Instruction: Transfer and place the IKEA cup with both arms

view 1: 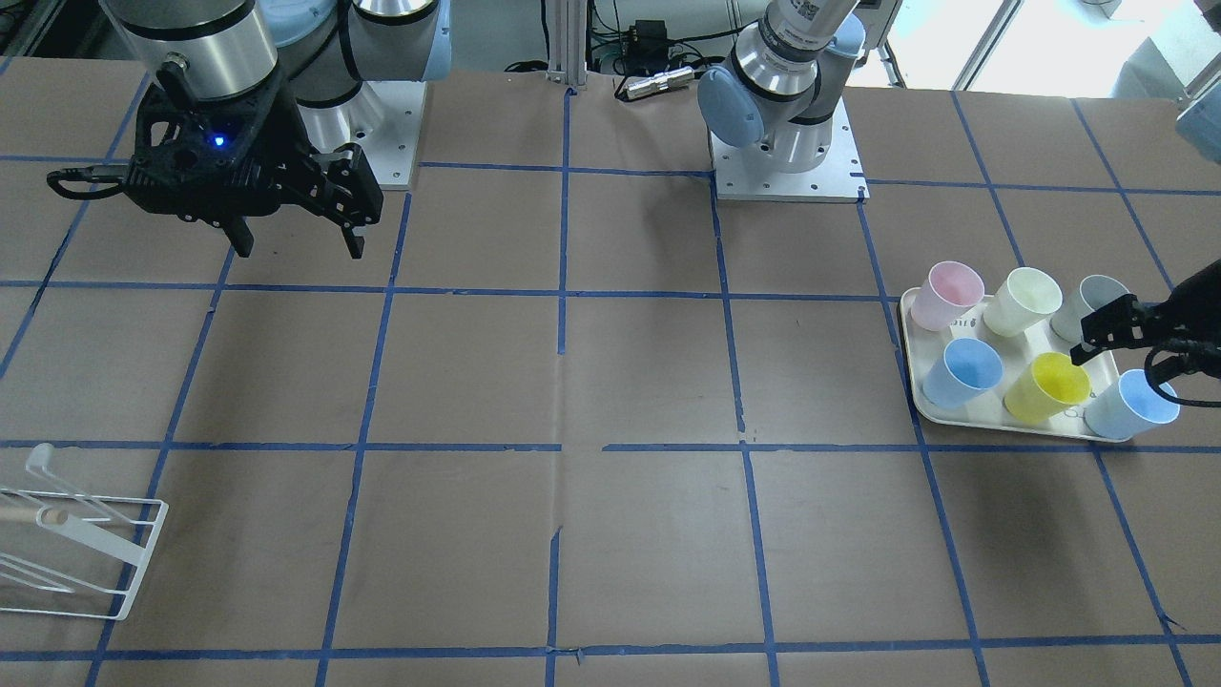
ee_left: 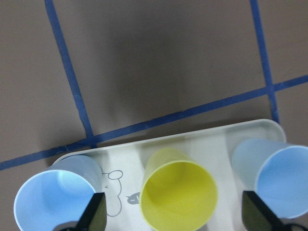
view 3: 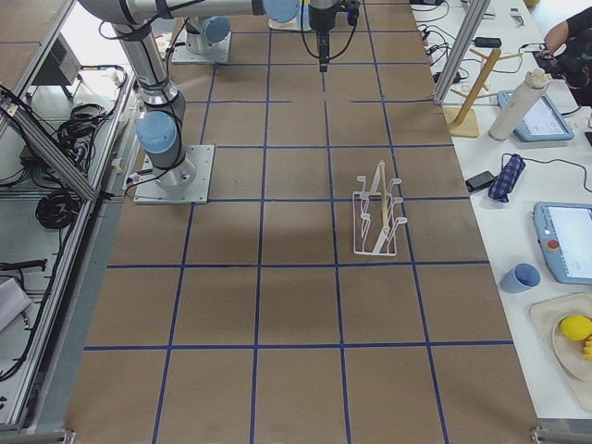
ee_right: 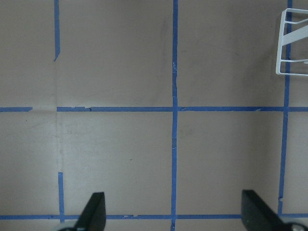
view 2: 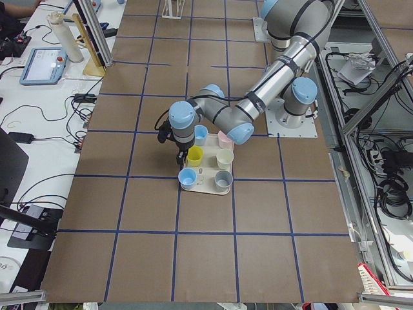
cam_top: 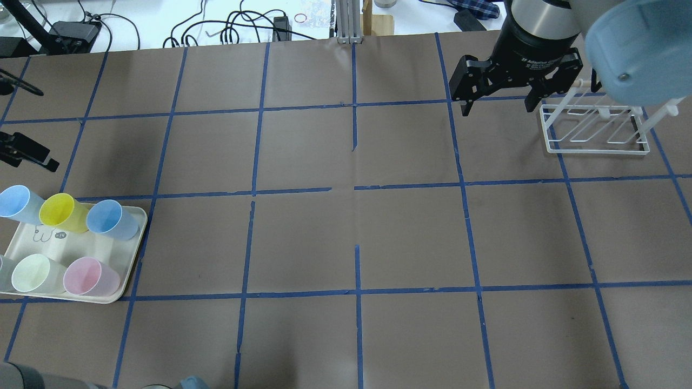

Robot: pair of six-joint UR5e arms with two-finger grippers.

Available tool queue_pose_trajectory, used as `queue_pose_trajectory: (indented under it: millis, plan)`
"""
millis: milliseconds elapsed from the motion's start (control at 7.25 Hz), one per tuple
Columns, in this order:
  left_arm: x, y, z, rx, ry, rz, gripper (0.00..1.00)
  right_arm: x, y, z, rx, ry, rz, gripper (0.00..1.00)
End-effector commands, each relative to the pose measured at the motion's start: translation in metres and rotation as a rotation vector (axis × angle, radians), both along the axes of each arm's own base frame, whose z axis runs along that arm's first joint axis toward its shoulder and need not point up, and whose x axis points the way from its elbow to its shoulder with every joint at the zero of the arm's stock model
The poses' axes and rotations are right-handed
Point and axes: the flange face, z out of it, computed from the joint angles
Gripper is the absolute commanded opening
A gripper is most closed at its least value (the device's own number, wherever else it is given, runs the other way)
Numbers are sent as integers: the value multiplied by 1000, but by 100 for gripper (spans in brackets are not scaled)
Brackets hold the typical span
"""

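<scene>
The lime-yellow IKEA cup (view 1: 1046,386) stands upright in the front row of a cream tray (view 1: 916,393), between two blue cups. It also shows in the overhead view (cam_top: 62,212), the exterior left view (view 2: 194,155) and the left wrist view (ee_left: 178,197). My left gripper (view 1: 1097,339) hovers above the cup, open and empty, with its fingers (ee_left: 94,214) wide to either side of the cup. My right gripper (view 1: 299,248) hangs open and empty over the table's other end, also seen from overhead (cam_top: 498,108).
The tray (cam_top: 135,259) also holds a pink cup (view 1: 944,294), a pale cream cup (view 1: 1021,301), a grey cup (view 1: 1092,301) and two blue cups (view 1: 963,372). A white wire rack (cam_top: 594,129) stands next to my right gripper. Blue tape lines grid the brown table.
</scene>
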Motion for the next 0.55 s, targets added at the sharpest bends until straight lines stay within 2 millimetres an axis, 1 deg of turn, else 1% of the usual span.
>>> queue_pose_trajectory:
  millis: [0, 138, 276, 414]
  plan:
    - [-125, -14, 89, 8, -19, 91, 100, 0, 1, 0, -1, 0, 1, 100]
    - [-190, -12, 116, 24, -22, 154, 100, 0, 1, -1, 1, 0, 3, 100]
    - [-247, -1, 126, 20, -29, 157, 100, 0, 1, -1, 1, 2, 3, 100]
    - [-288, 15, 137, 6, -32, 176, 100, 0, 1, -1, 1, 0, 3, 100]
